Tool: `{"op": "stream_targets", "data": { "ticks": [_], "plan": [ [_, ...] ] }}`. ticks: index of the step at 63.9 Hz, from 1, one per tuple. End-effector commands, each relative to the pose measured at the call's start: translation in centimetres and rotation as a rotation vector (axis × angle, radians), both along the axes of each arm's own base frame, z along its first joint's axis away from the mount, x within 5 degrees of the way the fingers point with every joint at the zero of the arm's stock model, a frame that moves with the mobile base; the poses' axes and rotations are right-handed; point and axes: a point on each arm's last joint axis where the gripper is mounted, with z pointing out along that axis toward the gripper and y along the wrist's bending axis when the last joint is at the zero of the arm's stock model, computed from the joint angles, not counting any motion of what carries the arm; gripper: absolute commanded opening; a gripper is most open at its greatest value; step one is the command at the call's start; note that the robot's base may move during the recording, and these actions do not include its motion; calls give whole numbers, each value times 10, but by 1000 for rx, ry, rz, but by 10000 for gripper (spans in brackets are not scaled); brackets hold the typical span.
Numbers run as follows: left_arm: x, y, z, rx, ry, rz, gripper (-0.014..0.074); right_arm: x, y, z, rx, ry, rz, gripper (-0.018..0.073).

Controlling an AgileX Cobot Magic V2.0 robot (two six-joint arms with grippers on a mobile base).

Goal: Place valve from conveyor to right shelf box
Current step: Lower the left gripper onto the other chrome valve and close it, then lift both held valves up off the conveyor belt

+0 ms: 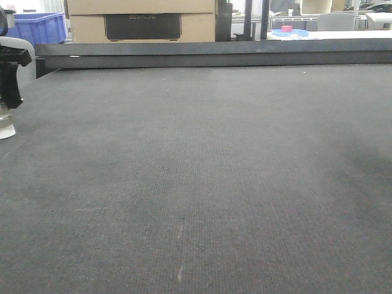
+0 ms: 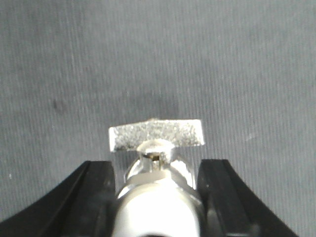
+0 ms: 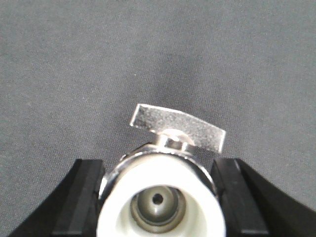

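The dark grey woven conveyor (image 1: pixel 202 171) fills the front view, with its black edge rail (image 1: pixel 214 54) at the back. My left gripper (image 2: pixel 158 173) is shut on a chrome valve (image 2: pixel 157 202), whose flat silver handle (image 2: pixel 155 134) points forward above the belt. This gripper also shows at the far left edge of the front view (image 1: pixel 9 79), with the valve (image 1: pixel 5 125) hanging below it. My right gripper (image 3: pixel 159 170) is shut on a second chrome valve with a white open end (image 3: pixel 118 207) and a silver handle (image 3: pixel 180 126). The right shelf box is out of view.
Beyond the rail stand a blue plastic bin (image 1: pixel 40 27) at the back left and a cardboard box (image 1: pixel 141 21) with a dark unit in it. Tables with a small pink thing (image 1: pixel 286 28) lie at the far right.
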Motion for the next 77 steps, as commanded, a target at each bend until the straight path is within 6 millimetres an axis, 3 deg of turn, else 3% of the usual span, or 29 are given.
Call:
{"op": "stream_targets", "data": {
  "ticks": [1, 12, 19, 28, 36, 47, 61, 77],
  "plan": [
    [-5, -1, 5, -19, 39, 3, -92, 0, 0, 6, 14, -55, -6, -152],
    [-15, -5, 17, -44, 79, 14, -111, 0, 0, 7, 16, -63, -7, -152],
    [-24, -14, 43, -45, 19, 12, -111, 1, 0, 8, 19, -80, -9, -152],
    [-52, -36, 81, -43, -51, -28, -111, 3, 0, 9, 25, -106, -13, -152],
    [-89, -56, 98, -53, -97, -57, -111, 5, 0, 5, 27, -116, -17, -152],
    [-146, -74, 105, -63, -198, -108, -111, 8, 0, -7, 29, -126, -25, -152],
    [-227, -72, 123, -86, -421, -91, -111, 11, 0, -18, 34, -152, -35, -152],
    [-312, -64, 159, -98, -812, -90, -111, 7, -1, -8, 50, -227, -41, -152]
  ]
}}
